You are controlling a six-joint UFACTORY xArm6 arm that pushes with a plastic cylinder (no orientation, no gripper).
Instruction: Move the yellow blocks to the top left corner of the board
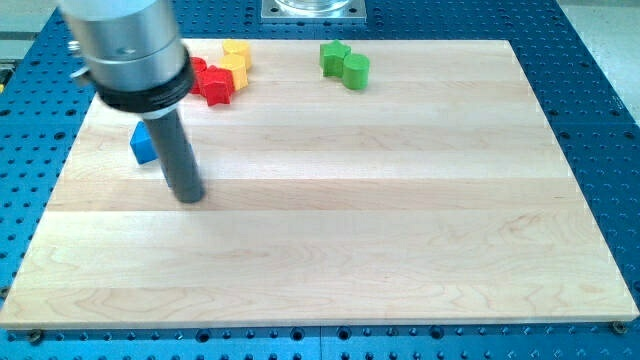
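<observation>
Yellow blocks sit near the board's top left, touching a red star-like block just below them. Another red block peeks out beside the arm. My tip rests on the board left of centre, below and right of a blue block that the rod partly hides. The tip is well below the yellow and red blocks and touches none of them. Two green blocks sit at the top centre: a star-like one and a cylinder.
The wooden board lies on a blue perforated table. The arm's grey body covers the board's top left corner. A metal mount sits beyond the top edge.
</observation>
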